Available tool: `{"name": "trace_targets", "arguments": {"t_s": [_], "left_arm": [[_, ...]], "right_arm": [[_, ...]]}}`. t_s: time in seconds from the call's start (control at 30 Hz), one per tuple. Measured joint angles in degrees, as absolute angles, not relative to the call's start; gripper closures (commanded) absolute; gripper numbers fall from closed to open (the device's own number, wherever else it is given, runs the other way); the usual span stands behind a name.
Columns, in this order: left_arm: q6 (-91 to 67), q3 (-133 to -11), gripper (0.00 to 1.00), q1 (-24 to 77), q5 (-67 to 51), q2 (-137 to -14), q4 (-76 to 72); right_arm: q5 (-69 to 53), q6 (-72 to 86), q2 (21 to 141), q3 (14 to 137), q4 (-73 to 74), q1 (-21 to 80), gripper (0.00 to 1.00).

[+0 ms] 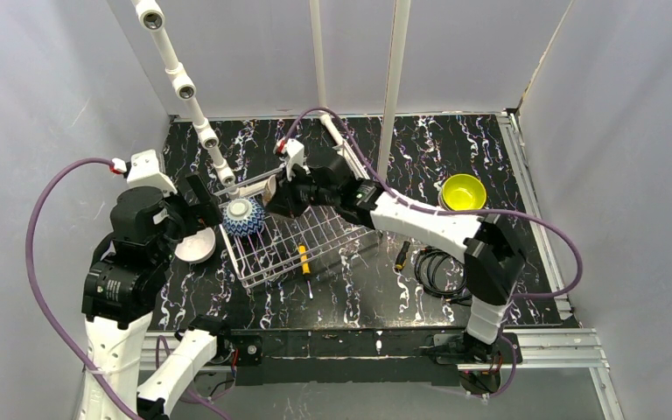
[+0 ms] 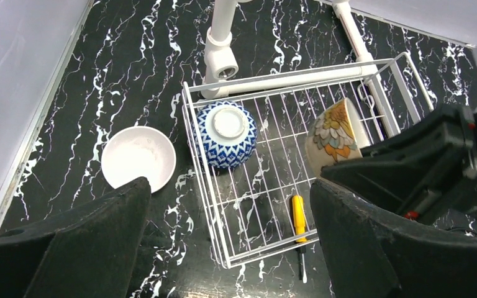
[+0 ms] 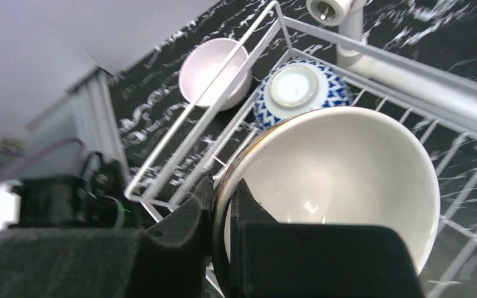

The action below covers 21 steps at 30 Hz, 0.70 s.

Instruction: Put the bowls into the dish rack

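The white wire dish rack [image 1: 249, 280] sits mid-table. A blue-white bowl [image 1: 243, 217] lies upside down in its left end [image 2: 227, 135] [image 3: 301, 90]. My right gripper [image 1: 278, 194] is shut on the rim of a tan bowl [image 3: 341, 174] with a flower pattern outside [image 2: 333, 135], holding it tilted on edge over the rack's far side. My left gripper [image 2: 230, 186] is open and holds nothing, above the rack's left rim [image 2: 207, 180]. A white bowl [image 2: 138, 158] stands on the table left of the rack. A yellow-green bowl [image 1: 463, 192] sits at the right.
A yellow-handled screwdriver [image 2: 298, 218] lies under the rack's near edge. A white pipe [image 2: 286, 79] runs along the rack's far rim, and a jointed pipe [image 1: 184, 87] rises at the back left. A small tool [image 1: 401, 254] and a coiled black cable [image 1: 437, 267] lie right of the rack.
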<state>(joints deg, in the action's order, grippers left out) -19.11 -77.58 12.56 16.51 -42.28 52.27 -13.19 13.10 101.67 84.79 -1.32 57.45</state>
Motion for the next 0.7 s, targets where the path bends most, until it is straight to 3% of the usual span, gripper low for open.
{"name": "trace_targets", "arguments": {"t_s": [0.2,0.4,0.7], "left_arm": [[-19.57,-76.69,0.02,12.56,16.47,-42.96,52.18],[-19.53,-75.22,0.02,12.56,16.05,-42.70,51.81],[-19.25,-73.65,0.02,12.56,16.05,-41.47,51.37]], "right_arm": [[-19.86,36.82,108.29,84.84,-7.92,53.98,0.99],[-25.34,60.27,114.69,76.86,-28.18,52.27,0.99],[-29.19,78.46,120.18,75.20,-48.27,53.45,0.99]]}}
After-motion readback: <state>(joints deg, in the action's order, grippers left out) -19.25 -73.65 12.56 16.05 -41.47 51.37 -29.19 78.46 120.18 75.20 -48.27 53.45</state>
